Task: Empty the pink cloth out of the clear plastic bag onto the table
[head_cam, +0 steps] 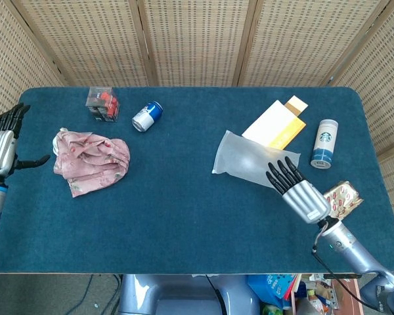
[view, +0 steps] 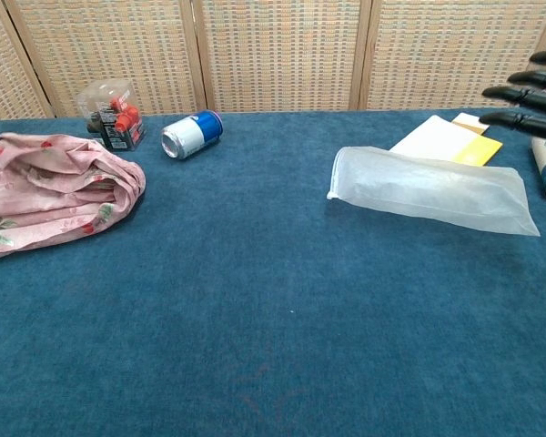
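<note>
The pink floral cloth (head_cam: 92, 162) (view: 59, 189) lies crumpled on the blue table at the left, with nothing touching it. The clear plastic bag (head_cam: 249, 159) (view: 432, 189) lies flat and empty right of centre, its open mouth facing left. My left hand (head_cam: 1, 147) hovers open at the table's left edge, apart from the cloth. My right hand (head_cam: 297, 188) is open with fingers spread just in front of the bag's right end; only its fingertips (view: 528, 95) show in the chest view.
A blue and silver can (head_cam: 147, 116) lies on its side at the back left beside a small clear box with red contents (head_cam: 102, 103). A white and yellow envelope (head_cam: 276, 123), a Starbucks cup (head_cam: 324, 143) and a patterned packet (head_cam: 339, 199) sit at the right.
</note>
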